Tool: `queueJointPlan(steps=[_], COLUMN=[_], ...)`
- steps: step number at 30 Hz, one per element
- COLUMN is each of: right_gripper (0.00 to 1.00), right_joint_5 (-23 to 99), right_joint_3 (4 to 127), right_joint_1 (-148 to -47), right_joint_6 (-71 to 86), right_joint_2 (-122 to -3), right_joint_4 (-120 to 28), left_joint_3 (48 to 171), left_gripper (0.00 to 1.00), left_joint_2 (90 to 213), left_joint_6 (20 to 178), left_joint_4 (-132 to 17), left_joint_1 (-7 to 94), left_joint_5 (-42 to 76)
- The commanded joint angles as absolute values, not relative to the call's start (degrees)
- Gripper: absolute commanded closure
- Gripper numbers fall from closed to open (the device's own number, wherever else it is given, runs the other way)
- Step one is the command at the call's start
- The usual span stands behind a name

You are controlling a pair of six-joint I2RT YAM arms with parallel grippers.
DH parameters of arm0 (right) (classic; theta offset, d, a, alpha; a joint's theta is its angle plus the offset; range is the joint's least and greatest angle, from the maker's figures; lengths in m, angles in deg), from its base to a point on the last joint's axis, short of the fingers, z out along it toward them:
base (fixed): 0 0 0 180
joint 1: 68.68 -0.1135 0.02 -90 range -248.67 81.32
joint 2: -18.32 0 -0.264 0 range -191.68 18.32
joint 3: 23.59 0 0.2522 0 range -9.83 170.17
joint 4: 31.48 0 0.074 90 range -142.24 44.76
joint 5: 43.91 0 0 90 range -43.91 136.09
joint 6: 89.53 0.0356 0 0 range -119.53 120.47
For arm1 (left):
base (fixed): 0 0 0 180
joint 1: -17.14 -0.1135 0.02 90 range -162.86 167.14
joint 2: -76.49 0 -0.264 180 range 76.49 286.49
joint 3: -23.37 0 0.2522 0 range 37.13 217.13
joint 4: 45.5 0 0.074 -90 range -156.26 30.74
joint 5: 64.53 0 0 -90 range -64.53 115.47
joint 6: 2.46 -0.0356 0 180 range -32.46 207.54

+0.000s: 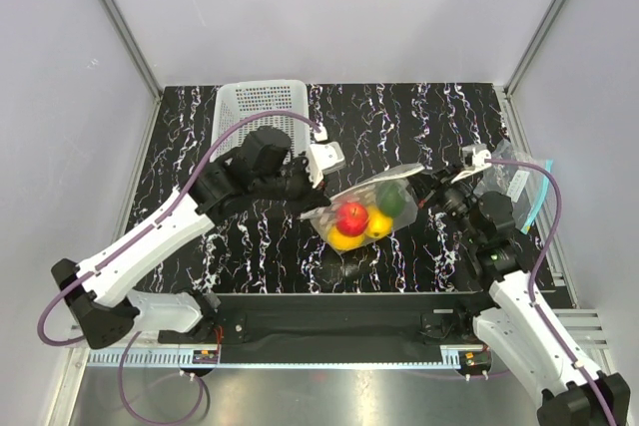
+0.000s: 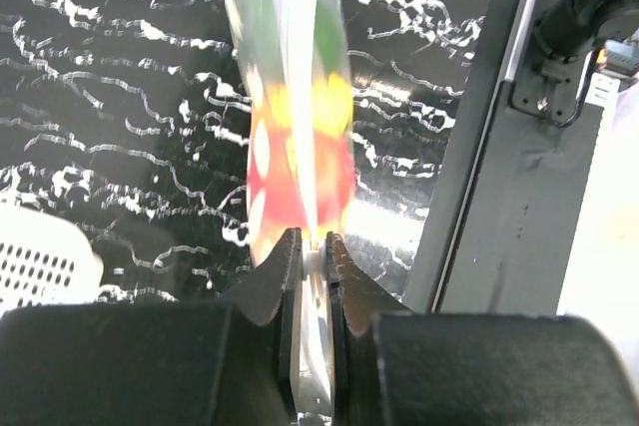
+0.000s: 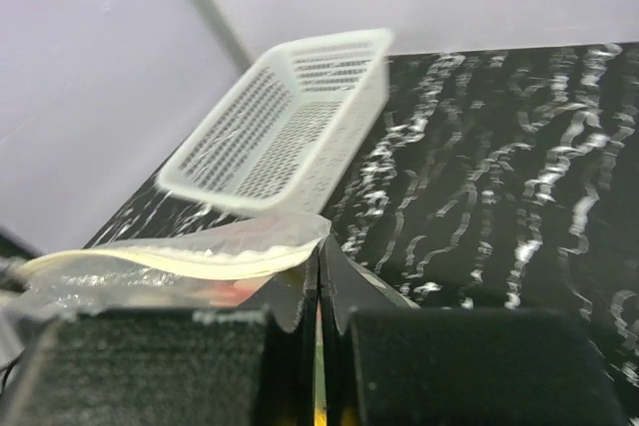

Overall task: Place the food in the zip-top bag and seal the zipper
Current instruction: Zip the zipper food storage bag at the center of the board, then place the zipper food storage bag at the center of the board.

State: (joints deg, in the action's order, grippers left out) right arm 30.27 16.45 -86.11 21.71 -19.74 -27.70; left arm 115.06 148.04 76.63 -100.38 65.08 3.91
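The zip-top bag [image 1: 364, 209] hangs stretched between my two grippers above the black marbled table. Inside it lies the food: a red fruit [image 1: 351, 217], two yellow ones [image 1: 378, 224] and a dark green one [image 1: 392, 199]. My left gripper [image 1: 312, 205] is shut on the bag's left end. In the left wrist view its jaws [image 2: 315, 246] pinch a white edge of the bag [image 2: 290, 97], with blurred fruit colours beyond. My right gripper [image 1: 431, 193] is shut on the bag's right corner [image 3: 319, 251]. The pale zipper [image 3: 150, 261] runs leftward from its jaws.
A white mesh basket [image 1: 262, 107] stands at the back left, and also shows as the basket [image 3: 285, 122] in the right wrist view. Clear bags with a teal-blue strip [image 1: 526, 192] lie at the table's right edge. A black rail [image 1: 339, 301] borders the near edge.
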Motion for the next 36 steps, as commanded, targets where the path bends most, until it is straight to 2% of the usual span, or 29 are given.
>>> queueJointPlan(steps=[1, 10, 16, 19, 20, 21, 22, 24, 29, 36], right_gripper=[1.0, 1.0, 1.0, 0.62, 0.38, 0.28, 0.22, 0.16, 0.14, 0.14], right_joint_5=[45.2, 51.4, 49.5, 44.3, 43.7, 43.2, 42.8, 43.0, 43.4, 44.2], right_joint_3=[17.0, 17.0, 16.4, 16.0, 15.8, 15.7, 15.5, 15.3, 15.0, 14.2], right_joint_1=[-83.1, -80.8, -80.7, -80.6, -80.6, -80.6, -80.6, -80.7, -80.6, -80.6], right_joint_6=[22.9, 24.3, 23.2, 21.6, 21.2, 21.0, 20.9, 20.9, 20.9, 21.0], right_joint_2=[-17.7, -16.2, -14.6, -14.9, -14.9, -14.7, -14.7, -14.5, -14.4, -13.9], right_joint_4=[-30.4, -34.2, -33.6, -31.5, -31.2, -30.7, -30.5, -30.4, -30.1, -29.7], left_joint_3=[113.4, 109.2, 108.1, 108.1, 108.1, 108.0, 107.9, 107.9, 109.7, 108.2], left_gripper=[1.0, 1.0, 1.0, 1.0, 1.0, 1.0, 1.0, 1.0, 1.0, 1.0], left_joint_2=[144.2, 141.1, 140.0, 139.9, 139.9, 139.9, 140.0, 140.4, 142.1, 141.5], left_joint_6=[77.4, 79.5, 80.3, 80.9, 81.6, 82.3, 82.7, 84.5, 87.0, 89.2], left_joint_4=[-103.4, -102.8, -102.7, -102.0, -101.5, -101.3, -100.9, -99.9, -99.9, -100.0], left_joint_1=[64.5, 63.7, 62.7, 62.6, 62.6, 62.5, 62.4, 61.6, 59.3, 53.7], left_joint_5=[7.1, 9.7, 10.1, 10.5, 11.1, 13.1, 14.2, 17.3, 18.8, 30.5])
